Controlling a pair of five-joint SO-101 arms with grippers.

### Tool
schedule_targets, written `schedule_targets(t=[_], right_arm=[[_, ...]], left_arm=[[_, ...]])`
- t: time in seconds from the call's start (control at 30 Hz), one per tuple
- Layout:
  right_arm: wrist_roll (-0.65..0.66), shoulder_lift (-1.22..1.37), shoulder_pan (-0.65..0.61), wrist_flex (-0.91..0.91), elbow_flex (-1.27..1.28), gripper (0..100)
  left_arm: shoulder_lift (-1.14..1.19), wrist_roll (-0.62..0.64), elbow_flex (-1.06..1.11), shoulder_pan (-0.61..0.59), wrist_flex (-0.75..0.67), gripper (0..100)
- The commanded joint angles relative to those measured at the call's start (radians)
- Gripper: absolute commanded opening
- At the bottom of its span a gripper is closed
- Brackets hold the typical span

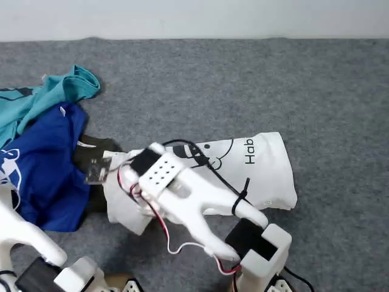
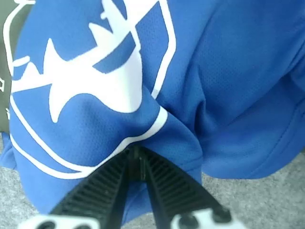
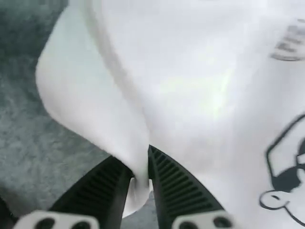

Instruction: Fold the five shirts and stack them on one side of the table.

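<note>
- White cloth was where the work stood. The white shirt (image 1: 267, 164) lay mid-table on the grey table (image 1: 243, 85), apparently part-folded into a rough oblong. The right gripper (image 3: 140, 164) was pinched shut on a fold at its edge.
- The blue shirt (image 1: 45, 164) lay crumpled toward the left side. The left gripper (image 2: 138, 153) was shut and empty just above its fabric, by the white print.
- The teal shirt (image 1: 61, 88) and a dark olive shirt (image 1: 91, 152) lay loose in the same heap. The olive one was between the blue and the white and mostly covered.
- By my judgement no shirt was finished and no stack was begun, so nearly all the task was left to do.
- Four shirts could be counted. Whether a fifth lay under the heap could not be told.
- From above, an arm covered the white shirt's near corner, and the picture's edge cut off the teal and blue shirts.
</note>
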Motion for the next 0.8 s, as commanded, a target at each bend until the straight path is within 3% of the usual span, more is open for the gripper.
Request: schedule_targets(t=[0.0,0.2,0.4,0.77], right_arm=[[0.003,-0.051,0.05,-0.022,-0.069,1.8],[0.003,-0.018,0.134,-0.084,-0.072,3.2],[-0.003,0.071,0.197,-0.091,-0.103,22.3],[-0.003,0.228,0.275,-0.082,-0.388,22.4]], left_arm=[[-0.04,-0.006,-0.01,0.006,-0.02,1],[-0.04,-0.005,-0.01,0.006,-0.02,1],[-0.04,-0.005,-0.008,0.006,-0.018,1],[-0.04,-0.005,-0.007,0.006,-0.02,1]])
